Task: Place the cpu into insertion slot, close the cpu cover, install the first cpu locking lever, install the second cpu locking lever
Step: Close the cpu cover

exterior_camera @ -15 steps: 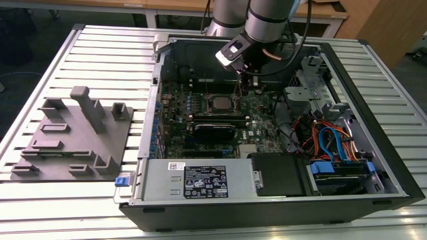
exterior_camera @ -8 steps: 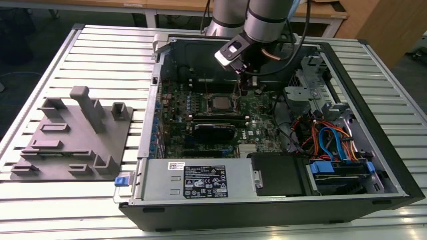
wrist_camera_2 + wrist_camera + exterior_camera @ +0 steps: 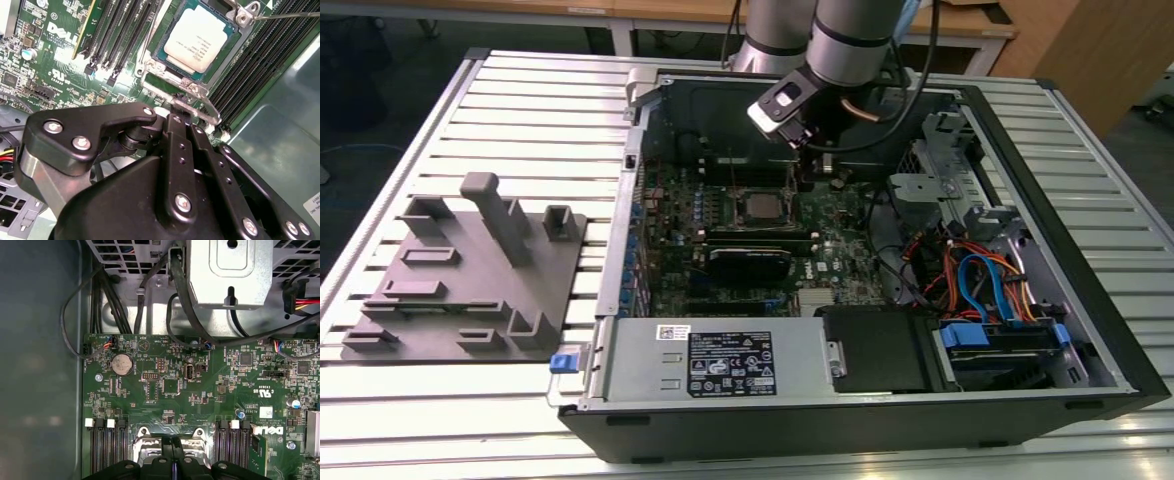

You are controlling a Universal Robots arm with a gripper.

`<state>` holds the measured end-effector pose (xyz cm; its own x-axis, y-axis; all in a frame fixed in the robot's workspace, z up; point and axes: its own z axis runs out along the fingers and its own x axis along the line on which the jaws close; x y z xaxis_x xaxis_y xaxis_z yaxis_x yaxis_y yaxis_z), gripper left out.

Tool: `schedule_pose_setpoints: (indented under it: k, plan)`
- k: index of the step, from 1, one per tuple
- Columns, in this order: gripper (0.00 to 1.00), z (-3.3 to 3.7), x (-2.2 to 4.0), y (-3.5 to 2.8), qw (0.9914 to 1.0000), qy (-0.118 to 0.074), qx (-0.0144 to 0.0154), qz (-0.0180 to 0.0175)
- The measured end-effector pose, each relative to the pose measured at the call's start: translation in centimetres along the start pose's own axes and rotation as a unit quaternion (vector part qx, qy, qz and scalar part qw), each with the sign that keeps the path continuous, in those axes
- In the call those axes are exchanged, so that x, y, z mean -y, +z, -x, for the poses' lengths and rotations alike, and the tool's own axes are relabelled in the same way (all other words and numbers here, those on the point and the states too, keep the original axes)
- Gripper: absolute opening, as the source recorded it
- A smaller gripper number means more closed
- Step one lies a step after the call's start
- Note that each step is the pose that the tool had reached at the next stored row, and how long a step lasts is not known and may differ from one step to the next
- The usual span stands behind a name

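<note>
As arm (image 3: 850,35) angles down into case (image 3: 854,432), hand (image 3: 181,106) clenched, tips touching cpu cover (image 3: 197,94) edge.

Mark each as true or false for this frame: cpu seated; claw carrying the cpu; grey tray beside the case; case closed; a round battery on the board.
1. The cpu lies in the insertion slot. True.
2. The claw carries the cpu above the board. False: the claw is shut at the socket's edge and the cpu lies apart from it, in the slot.
3. A grey fixture tray sits on the table outside the computer case, on the exterior view's left. True.
4. The computer case is closed up. False: its side is open and the green board shows.
5. A round silvery battery sits on the board in the first wrist view. True.
</note>
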<state>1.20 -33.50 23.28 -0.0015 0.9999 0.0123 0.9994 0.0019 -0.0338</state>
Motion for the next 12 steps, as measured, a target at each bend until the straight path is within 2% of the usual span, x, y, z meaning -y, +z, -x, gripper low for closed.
schedule_pose_setpoints:
  k: [12]
  plan:
    - [0.10,0.00,0.30,0.10,1.00000,0.000,0.0000,-0.0010]
